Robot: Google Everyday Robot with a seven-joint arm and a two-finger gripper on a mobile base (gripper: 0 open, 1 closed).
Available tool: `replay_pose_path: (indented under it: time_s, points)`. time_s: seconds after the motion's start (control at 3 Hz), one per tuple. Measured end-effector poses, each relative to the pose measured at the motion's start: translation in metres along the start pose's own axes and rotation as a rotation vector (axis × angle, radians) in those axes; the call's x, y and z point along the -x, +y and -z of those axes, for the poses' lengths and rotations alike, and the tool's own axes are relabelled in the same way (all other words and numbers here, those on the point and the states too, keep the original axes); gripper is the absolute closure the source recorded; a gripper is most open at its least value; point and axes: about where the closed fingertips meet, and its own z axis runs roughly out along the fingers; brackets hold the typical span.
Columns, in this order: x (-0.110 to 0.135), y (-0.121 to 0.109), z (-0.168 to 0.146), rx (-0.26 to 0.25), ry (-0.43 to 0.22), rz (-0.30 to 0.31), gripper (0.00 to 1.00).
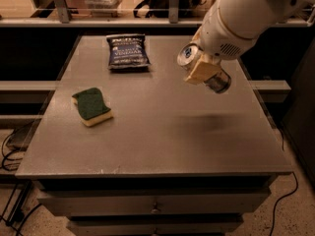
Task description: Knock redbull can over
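Observation:
The redbull can (216,81), silver with a shiny pull-tab top (186,54), is tilted far over, its top pointing left toward the chip bag. It hangs above the grey table (147,141), clear of the surface, with its shadow on the table below. My gripper (199,70) is over the table's right half, shut on the can. One tan finger (202,69) lies across the can's front; the other finger is hidden behind it. The white arm comes in from the upper right.
A dark blue chip bag (128,51) lies flat at the table's back middle. A green-and-yellow sponge (92,105) lies on the left. A shelf rail (98,21) runs behind the table. Cables (12,151) lie on the floor at the left.

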Motion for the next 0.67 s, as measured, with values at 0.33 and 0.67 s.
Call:
replay_pose_path:
  time_s: [0.33, 0.67]
  points:
    - [-0.005, -0.003, -0.003, 0.001, 0.084, 0.044, 0.83]
    - [-0.016, 0.001, -0.019, 0.039, 0.141, 0.057, 0.60]
